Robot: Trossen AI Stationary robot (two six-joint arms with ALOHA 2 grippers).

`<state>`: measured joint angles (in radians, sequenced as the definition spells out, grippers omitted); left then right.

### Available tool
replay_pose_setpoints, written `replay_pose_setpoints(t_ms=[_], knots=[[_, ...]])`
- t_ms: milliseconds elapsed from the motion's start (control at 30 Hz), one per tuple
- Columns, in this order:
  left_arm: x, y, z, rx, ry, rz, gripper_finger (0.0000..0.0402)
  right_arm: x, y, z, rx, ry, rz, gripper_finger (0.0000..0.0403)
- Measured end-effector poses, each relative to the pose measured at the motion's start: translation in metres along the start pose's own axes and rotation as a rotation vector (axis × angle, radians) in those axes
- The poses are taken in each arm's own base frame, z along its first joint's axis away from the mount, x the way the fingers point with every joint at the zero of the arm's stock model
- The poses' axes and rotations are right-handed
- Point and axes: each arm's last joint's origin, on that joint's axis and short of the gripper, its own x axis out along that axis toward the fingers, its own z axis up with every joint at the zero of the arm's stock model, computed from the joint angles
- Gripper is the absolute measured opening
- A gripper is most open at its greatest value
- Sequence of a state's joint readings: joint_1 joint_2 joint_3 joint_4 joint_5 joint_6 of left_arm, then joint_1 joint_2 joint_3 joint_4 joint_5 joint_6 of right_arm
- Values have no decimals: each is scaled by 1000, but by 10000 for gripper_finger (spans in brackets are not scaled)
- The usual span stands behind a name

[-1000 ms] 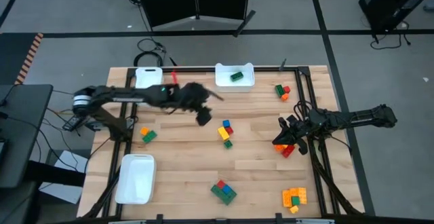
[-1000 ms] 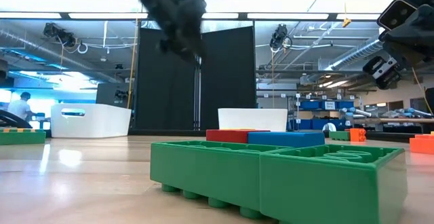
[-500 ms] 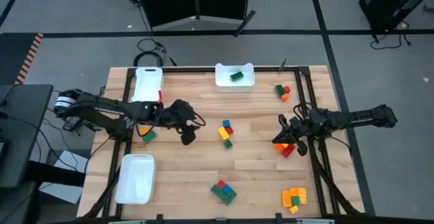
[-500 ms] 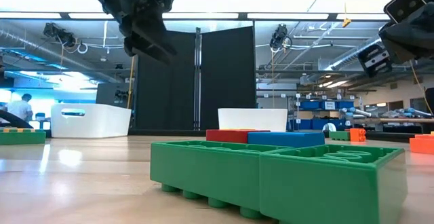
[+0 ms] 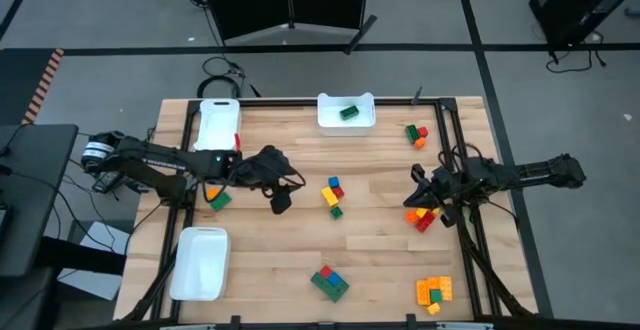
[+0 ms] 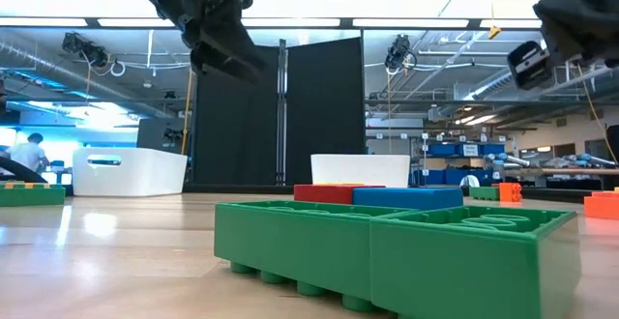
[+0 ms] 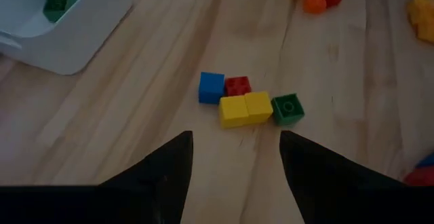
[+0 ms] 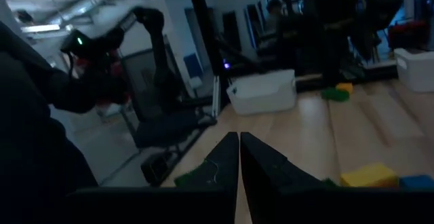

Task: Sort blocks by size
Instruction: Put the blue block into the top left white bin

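Note:
A cluster of blocks lies on the wooden table: a blue, a red, a yellow pair and a green one; in the high view the cluster sits mid-table. My left gripper hangs open and empty above the table, just left of the cluster. My right gripper is shut with nothing in it, at the right side, above a red and orange block pile. One green block lies in the far white tray.
Other block groups lie at the left, far right, near middle and near right. White trays stand at the far left and near left. Black frame rails run along both table sides.
My left gripper has drawn back from beside the far tray toward the table's near and left side, sinking a little, and has then held still, its fingers as wide apart as before. My right gripper has turned at the wrist and tipped up slightly.

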<state>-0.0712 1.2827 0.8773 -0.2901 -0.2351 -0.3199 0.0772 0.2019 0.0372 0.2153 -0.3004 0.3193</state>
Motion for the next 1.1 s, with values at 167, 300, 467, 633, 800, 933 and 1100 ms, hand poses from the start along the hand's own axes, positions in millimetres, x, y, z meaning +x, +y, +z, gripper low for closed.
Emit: replay_pose_setpoints(t_ms=[167,300,467,633,800,933,1100], knots=[[4,-1,-22,11,-6,-23,229,0,-1,4,-11,-56,-54,27],[8,-5,-45,-26,-53,-83,229,1,-3,3,22,-61,-112,17],[8,-10,-66,-32,-116,-180,229,6,-5,5,36,-18,-160,7],[4,-7,-75,-45,-136,-204,229,19,-5,28,-27,16,-288,7],[1,-7,-74,-43,-150,-209,229,47,-6,61,-38,179,-406,6],[0,-7,-73,-34,-156,-211,229,78,-10,89,78,300,-546,6],[-5,-6,-71,-36,-174,-220,229,119,-28,115,165,500,-697,8]])
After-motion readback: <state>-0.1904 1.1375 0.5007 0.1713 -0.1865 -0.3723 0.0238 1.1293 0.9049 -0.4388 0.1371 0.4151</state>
